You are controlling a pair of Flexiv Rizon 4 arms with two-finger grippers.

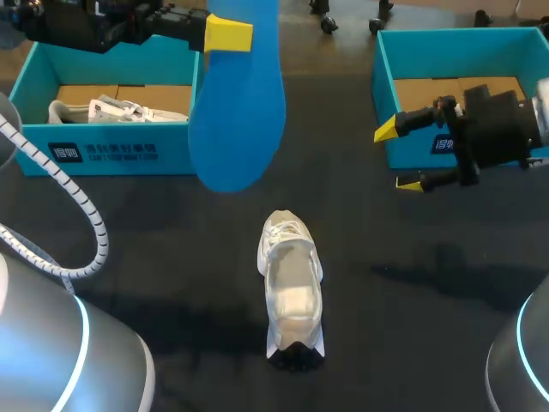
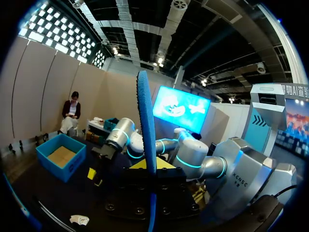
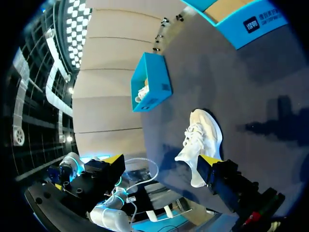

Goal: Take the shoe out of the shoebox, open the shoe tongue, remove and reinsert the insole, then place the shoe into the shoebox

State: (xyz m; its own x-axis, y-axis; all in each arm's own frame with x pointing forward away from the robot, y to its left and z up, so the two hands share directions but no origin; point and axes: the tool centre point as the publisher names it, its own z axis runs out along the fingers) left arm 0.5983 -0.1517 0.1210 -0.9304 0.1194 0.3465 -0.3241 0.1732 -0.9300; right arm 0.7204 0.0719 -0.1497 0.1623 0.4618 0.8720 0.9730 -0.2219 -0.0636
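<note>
My left gripper [image 1: 225, 34] is held high at the back left, shut on the middle of a blue insole [image 1: 238, 103] that hangs down over the table. From the left wrist the insole [image 2: 146, 121] appears edge on, standing up between the fingers. On the black table stands a white shoe [image 1: 290, 279], in the middle, with its laces pointing away from me; it also shows as the shoe [image 3: 203, 137] ahead of my right gripper. My right gripper [image 1: 399, 156] hovers open and empty in front of the right-hand shoebox [image 1: 455, 51], well to the right of the shoe.
A teal shoebox [image 1: 103, 142] at the back left holds a second white shoe [image 1: 111, 110]. The other teal box at the back right shows only its cardboard floor. My left arm's cable loop [image 1: 77, 215] hangs over the table's left side.
</note>
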